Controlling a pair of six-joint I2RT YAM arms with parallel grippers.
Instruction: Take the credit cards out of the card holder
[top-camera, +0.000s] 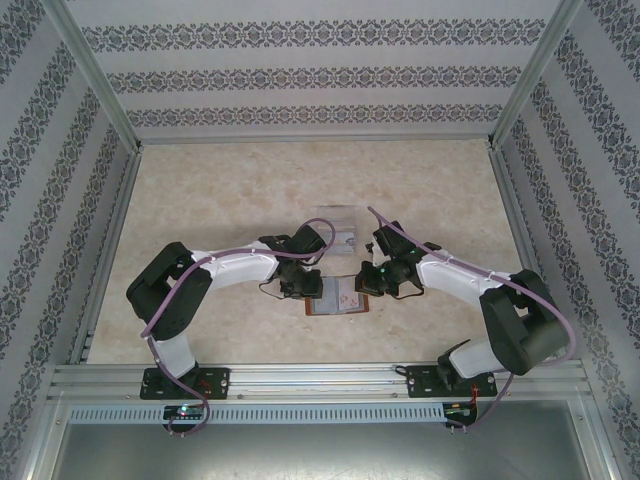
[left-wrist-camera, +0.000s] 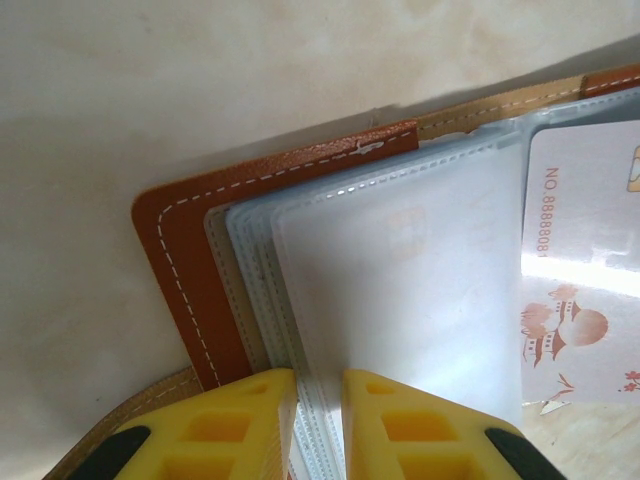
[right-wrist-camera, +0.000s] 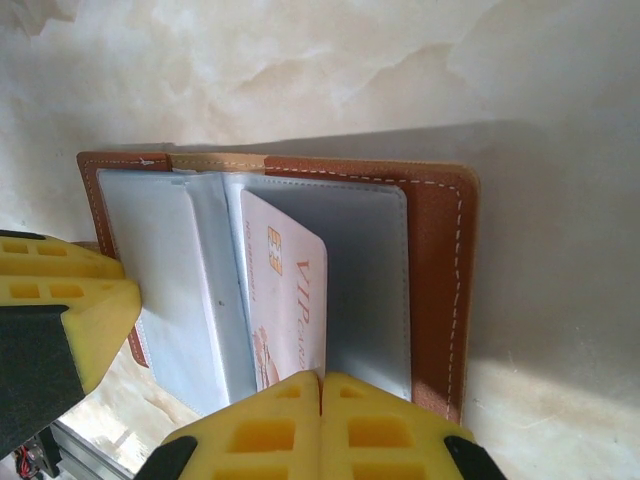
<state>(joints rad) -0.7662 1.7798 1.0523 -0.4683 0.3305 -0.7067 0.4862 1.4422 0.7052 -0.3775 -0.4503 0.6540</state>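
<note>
Right wrist view: the right gripper is pinched shut on a pale credit card by its edge in the open card holder lying mid-table, the left gripper clamps the floppy sleeves on its left side, and that light, stiff, slick card likely wants exactly that firm edge grip.

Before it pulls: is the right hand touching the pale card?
Touching. The right wrist view shows the right hand shut on the pale card at its lower edge.
</note>
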